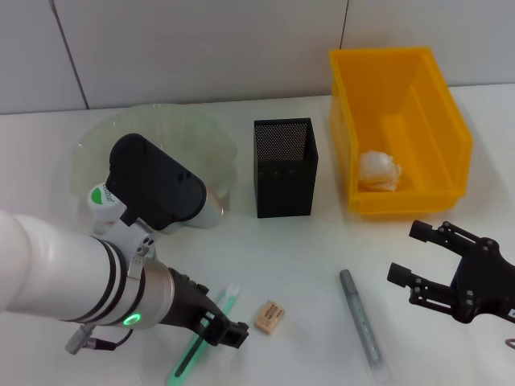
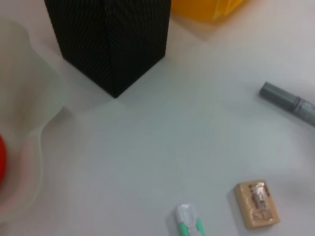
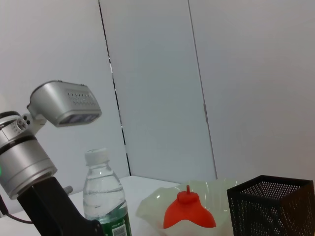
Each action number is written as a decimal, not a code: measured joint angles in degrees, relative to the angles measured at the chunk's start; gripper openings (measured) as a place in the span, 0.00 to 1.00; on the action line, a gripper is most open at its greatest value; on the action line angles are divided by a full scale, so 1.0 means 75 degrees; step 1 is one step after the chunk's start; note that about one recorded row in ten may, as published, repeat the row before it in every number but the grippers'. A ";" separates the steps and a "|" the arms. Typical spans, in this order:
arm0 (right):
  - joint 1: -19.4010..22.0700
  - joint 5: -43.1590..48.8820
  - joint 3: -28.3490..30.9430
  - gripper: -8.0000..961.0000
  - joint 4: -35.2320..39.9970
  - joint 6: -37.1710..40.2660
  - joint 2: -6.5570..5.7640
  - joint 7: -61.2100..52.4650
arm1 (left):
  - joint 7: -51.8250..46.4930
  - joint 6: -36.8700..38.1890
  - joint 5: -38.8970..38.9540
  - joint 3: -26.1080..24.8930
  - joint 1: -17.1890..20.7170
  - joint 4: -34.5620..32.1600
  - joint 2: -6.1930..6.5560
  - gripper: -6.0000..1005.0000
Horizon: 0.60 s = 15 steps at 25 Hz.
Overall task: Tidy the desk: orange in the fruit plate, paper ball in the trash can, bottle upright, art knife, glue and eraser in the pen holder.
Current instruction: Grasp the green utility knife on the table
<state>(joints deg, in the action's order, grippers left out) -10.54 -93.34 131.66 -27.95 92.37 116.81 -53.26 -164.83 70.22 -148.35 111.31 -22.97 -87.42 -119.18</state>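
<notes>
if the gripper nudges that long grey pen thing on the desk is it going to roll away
Probably, sideways: the long grey cylindrical glue stick looks round and lies flat on the smooth white desk. It appears rigid, so likely won't bend. Being slim, it may slip between the open right gripper fingers.

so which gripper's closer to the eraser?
Left. The left gripper sits just beside the eraser, over the green knife. The right gripper, open, is well off on the eraser's other side, past the grey glue stick.
</notes>
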 joint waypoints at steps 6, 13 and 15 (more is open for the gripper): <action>0.0000 0.0000 0.0000 0.84 0.0000 0.0000 0.0000 0.0000 | -0.0005 -0.0070 -0.0003 -0.0032 -0.0066 0.0275 0.0000 0.76; -0.0011 0.0072 0.0000 0.84 -0.0001 -0.0007 0.0018 0.0000 | -0.0005 -0.0052 -0.0014 -0.0052 -0.0155 0.0384 0.0000 0.74; -0.0015 0.0075 0.0000 0.84 0.0000 -0.0009 0.0022 0.0000 | -0.0004 -0.0040 -0.0019 -0.0052 -0.0170 0.0392 0.0000 0.73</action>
<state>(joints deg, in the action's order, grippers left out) -10.66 -92.78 131.66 -27.95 92.30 116.97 -53.26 -164.86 69.92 -148.49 110.91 -24.24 -84.48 -119.18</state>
